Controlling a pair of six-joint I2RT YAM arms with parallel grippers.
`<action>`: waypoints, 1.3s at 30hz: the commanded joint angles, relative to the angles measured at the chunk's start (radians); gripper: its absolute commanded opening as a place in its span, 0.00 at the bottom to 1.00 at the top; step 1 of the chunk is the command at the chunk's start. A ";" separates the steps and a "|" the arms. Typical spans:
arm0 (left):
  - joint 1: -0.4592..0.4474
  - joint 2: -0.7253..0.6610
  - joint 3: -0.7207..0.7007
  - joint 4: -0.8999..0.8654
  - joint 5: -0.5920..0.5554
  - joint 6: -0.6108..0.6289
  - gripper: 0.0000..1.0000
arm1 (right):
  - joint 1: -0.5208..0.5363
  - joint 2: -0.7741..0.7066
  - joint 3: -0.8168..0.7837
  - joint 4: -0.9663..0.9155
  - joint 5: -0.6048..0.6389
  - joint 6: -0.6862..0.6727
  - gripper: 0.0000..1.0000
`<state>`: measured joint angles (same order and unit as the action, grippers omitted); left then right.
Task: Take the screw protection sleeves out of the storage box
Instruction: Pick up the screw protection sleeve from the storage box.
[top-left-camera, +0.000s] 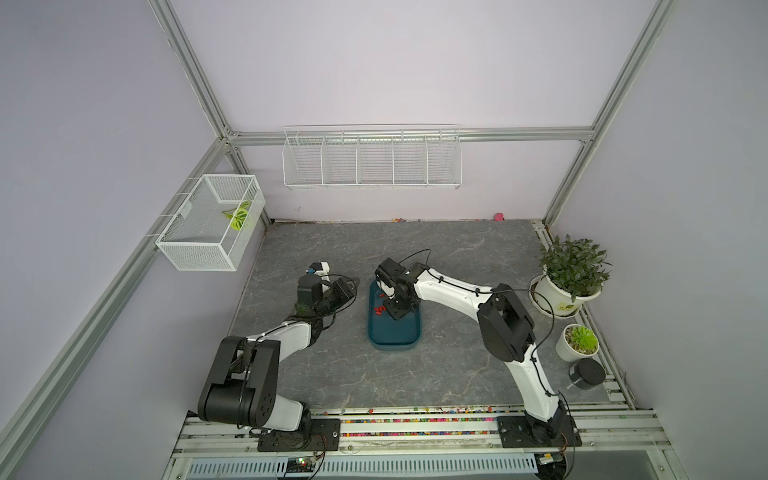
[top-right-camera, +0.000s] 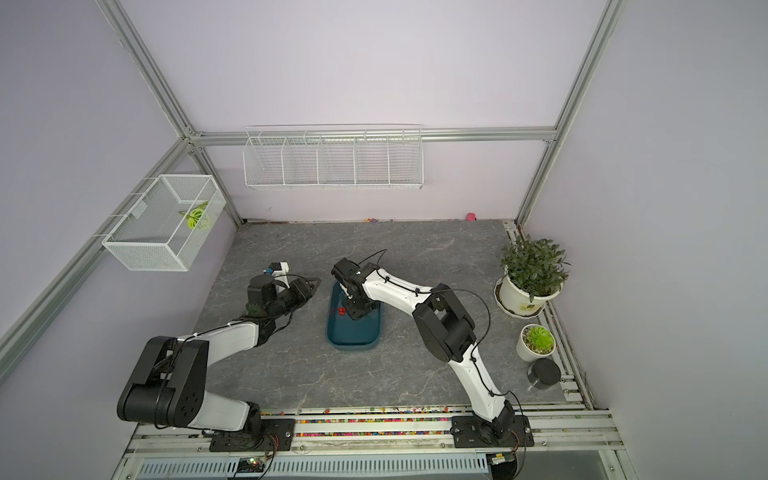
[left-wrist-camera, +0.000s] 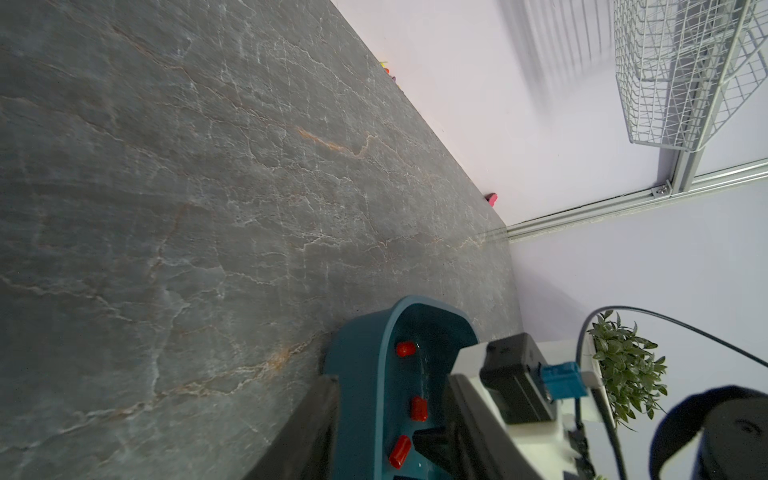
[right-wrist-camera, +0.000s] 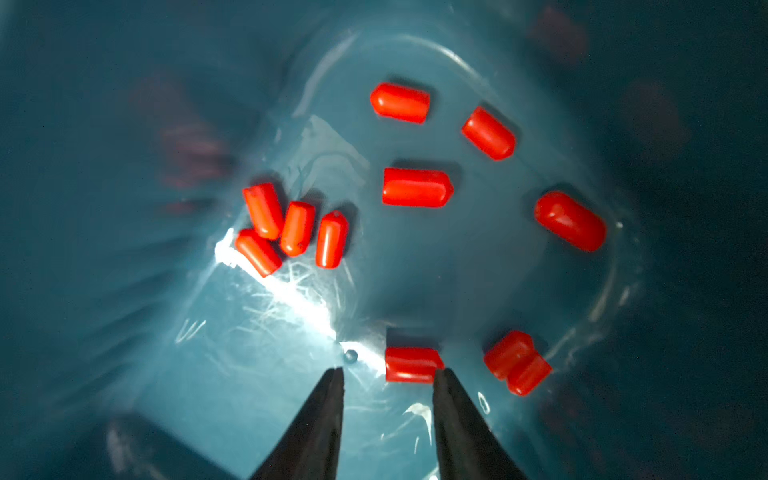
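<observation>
Your right hand (right-wrist-camera: 388, 370) points down into the storage box (top-left-camera: 395, 334), because the screw protection sleeves (right-wrist-camera: 417, 188) all lie flat on its floor. It has to come from above to get over the walls. The box sits in the middle of the surface (top-left-camera: 415, 257), and the red sleeves are at its far end, right under your right hand.

The two fingers of this hand are partly apart, and nothing is held between them. One sleeve (right-wrist-camera: 409, 365) lies just at the tip of one finger, partly in the gap. I think this is the one you are going for. It is a good pick, because it lies alone, with bare floor on one side.

Four sleeves (right-wrist-camera: 291, 228) lie bunched up and touching. Those look harder, because a finger could push two at once. Two more (right-wrist-camera: 517, 362) touch each other near the wall.

Your left hand (top-left-camera: 349, 289) sits beside the box, outside its wall and low over the surface. I guess it is there so it does not bump your right arm. From the left wrist view, two dark fingers show, spread apart. This hand is open, and I see nothing in it.

No sleeve shows on the surface outside the box, so the job looks like it is just starting.
</observation>
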<state>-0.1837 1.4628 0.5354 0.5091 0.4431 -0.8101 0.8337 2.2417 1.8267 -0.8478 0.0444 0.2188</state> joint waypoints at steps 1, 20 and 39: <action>-0.003 -0.004 0.023 0.014 0.006 0.012 0.48 | 0.001 0.023 0.031 -0.052 0.011 0.023 0.41; -0.003 -0.001 0.028 0.012 0.008 0.012 0.48 | -0.006 0.057 0.067 -0.080 0.009 0.029 0.44; -0.003 -0.002 0.025 0.012 0.008 0.012 0.48 | -0.008 0.099 0.114 -0.117 0.000 0.027 0.44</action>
<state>-0.1837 1.4628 0.5354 0.5114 0.4431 -0.8101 0.8310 2.3112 1.9270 -0.9360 0.0479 0.2321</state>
